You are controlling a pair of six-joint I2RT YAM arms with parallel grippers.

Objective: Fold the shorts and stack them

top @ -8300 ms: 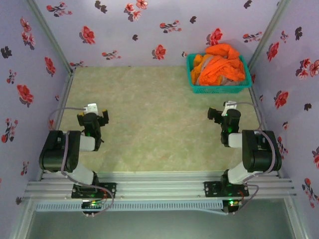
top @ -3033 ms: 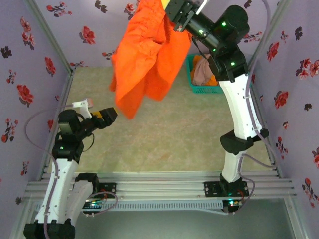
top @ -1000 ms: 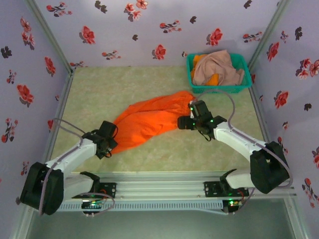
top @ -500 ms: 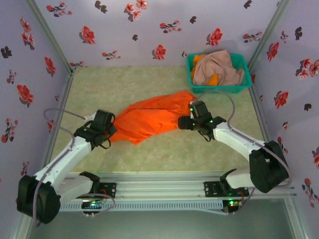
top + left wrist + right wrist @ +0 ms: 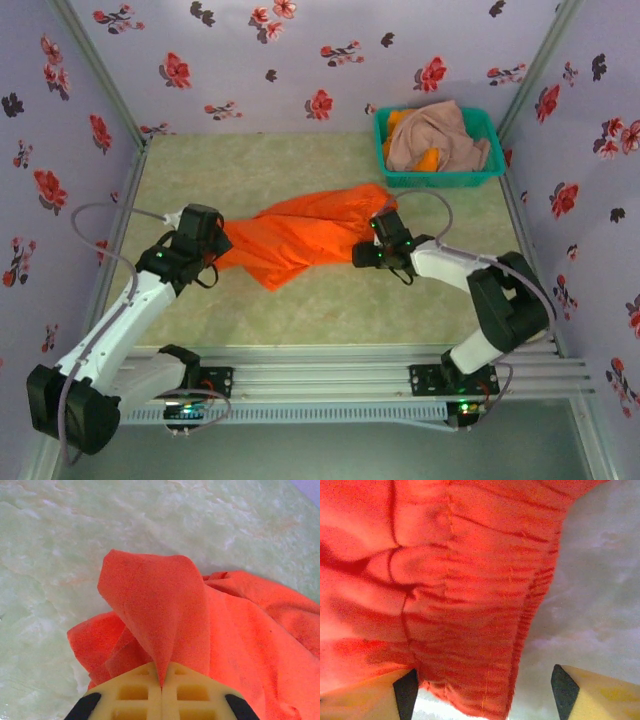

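One pair of orange shorts (image 5: pixel 300 232) lies stretched across the middle of the table. My left gripper (image 5: pixel 218 246) is shut on its left end; in the left wrist view a peak of orange cloth (image 5: pixel 160 610) rises from the pinched jaws of the gripper (image 5: pixel 162 674). My right gripper (image 5: pixel 366 252) sits low at the right end of the shorts. It is open, and the ribbed waistband (image 5: pixel 470 680) hangs between its two spread fingertips (image 5: pixel 485 690). Pink-beige shorts (image 5: pixel 436 136) and another bit of orange shorts (image 5: pixel 400 120) are piled in the basket.
The teal mesh basket (image 5: pixel 440 180) stands in the far right corner against the floral walls. Bare green tabletop (image 5: pixel 200 170) lies to the far left and in front of the shorts.
The left gripper has shut on the left end of the shorts and lifted it. The right gripper shifted slightly left, its jaws narrowing a little.
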